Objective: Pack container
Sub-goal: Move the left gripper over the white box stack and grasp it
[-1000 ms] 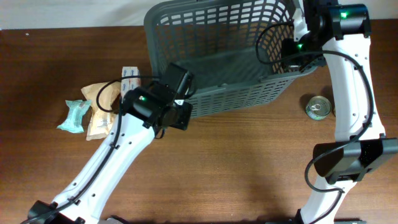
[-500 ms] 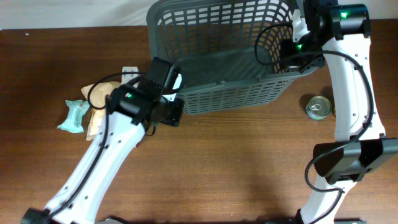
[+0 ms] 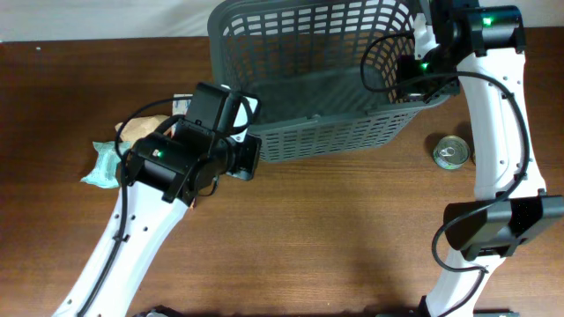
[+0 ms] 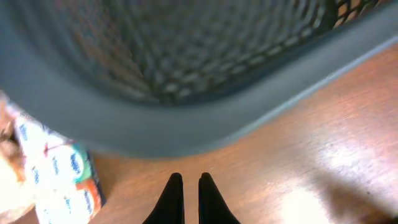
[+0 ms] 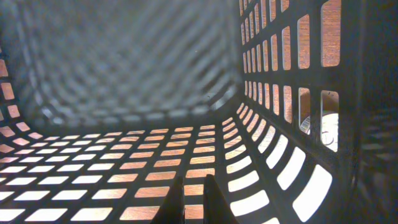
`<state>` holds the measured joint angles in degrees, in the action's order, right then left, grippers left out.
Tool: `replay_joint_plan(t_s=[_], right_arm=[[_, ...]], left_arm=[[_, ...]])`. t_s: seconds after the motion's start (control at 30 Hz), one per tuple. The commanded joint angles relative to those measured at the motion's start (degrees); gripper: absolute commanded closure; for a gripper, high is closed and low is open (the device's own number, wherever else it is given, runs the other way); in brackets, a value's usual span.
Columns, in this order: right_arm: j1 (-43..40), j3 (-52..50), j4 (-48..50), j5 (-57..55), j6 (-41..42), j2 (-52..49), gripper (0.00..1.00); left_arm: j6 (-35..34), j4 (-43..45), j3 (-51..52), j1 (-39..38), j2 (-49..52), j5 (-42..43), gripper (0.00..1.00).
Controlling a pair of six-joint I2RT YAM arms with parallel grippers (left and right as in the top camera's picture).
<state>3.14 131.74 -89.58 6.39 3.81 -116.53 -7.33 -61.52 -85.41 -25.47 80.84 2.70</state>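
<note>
The container, a large dark grey lattice basket point(image 3: 308, 79), stands at the back middle of the table. My left gripper point(image 3: 246, 158) is just outside its front left corner. In the left wrist view the fingers point(image 4: 186, 182) are shut and empty over bare wood, with the basket's rim point(image 4: 186, 124) just ahead. My right gripper point(image 3: 412, 72) reaches in over the basket's right wall. In the right wrist view its fingers point(image 5: 193, 182) are shut and empty in front of the slotted basket wall point(image 5: 124, 168).
A small tin can point(image 3: 451, 151) stands right of the basket and shows through the slots point(image 5: 328, 127). Left of the basket lie a teal packet point(image 3: 104, 165), a tan packet point(image 3: 141, 132) and a white and blue packet point(image 3: 181, 104), which also shows in the left wrist view point(image 4: 56, 174).
My left arm has risen a little by the basket's front left corner. The basket has straightened slightly. The right arm has not moved.
</note>
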Motion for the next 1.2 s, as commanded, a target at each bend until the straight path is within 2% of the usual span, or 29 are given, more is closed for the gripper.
replay_joint_plan(t_s=[0.0, 0.33, 0.6, 0.8, 0.93, 1.0, 1.1, 1.13, 1.17], right_arm=[[-0.11, 0.07, -0.28, 0.7, -0.61, 1.22, 0.96], [-0.11, 0.07, -2.08, 0.72, -0.61, 1.22, 0.96], [2.12, 0.11, -3.48, 0.61, -0.66, 1.75, 0.96], [2.08, 1.49, -2.54, 0.52, -0.63, 1.86, 0.96], [2.12, 8.24, -1.99, 0.68, -0.61, 2.84, 0.96], [2.1, 13.94, -2.64, 0.66, -0.61, 4.04, 0.96], [2.1, 22.73, -4.17, -0.63, -0.57, 7.15, 0.96], [1.99, 25.66, -4.61, -2.51, -0.37, 9.38, 0.96], [1.99, 27.21, -4.83, -5.07, -0.37, 12.31, 0.95]], left_arm=[[0.13, 1.55, -0.96, -0.31, 3.26, 3.56, 0.98], [0.59, 5.33, -0.96, -0.24, 6.71, -1.25, 0.98], [0.57, 8.31, -0.96, -0.24, 7.56, -1.62, 0.98], [0.59, 5.73, -1.25, -0.24, 7.45, -1.64, 0.98], [0.59, 0.28, -5.55, -0.24, 6.47, -4.13, 0.96], [0.59, -2.97, -9.27, -0.24, 5.31, -6.71, 0.9], [0.59, -8.11, -16.61, -0.24, 3.02, -12.02, 0.67], [0.59, -10.12, -19.74, -0.24, 2.14, -14.86, 0.52], [0.59, -11.3, -21.42, -0.22, 1.64, -16.81, 0.45]])
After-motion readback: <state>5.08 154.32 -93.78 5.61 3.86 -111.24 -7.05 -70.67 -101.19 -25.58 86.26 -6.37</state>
